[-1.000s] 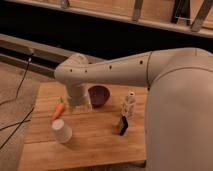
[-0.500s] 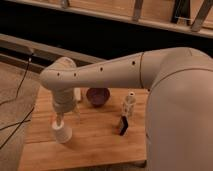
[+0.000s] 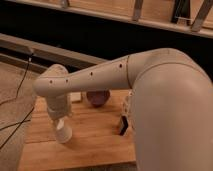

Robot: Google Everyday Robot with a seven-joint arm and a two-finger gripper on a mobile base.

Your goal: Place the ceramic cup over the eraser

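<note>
One gripper (image 3: pixel 60 122) is at the ceramic cup (image 3: pixel 64 133) — I cannot tell whether it grips; the eraser (image 3: pixel 123 125) stands well apart.

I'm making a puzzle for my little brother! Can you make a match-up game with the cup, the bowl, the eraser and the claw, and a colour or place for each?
Things:
1. cup
2. bowl
3. eraser
4. claw

Clues:
A. dark purple, at the back
B. black, to the right of the cup
C. white, at the front left of the table
D. pointing down, above the cup

Pairs: 1-C, 2-A, 3-B, 4-D
</note>
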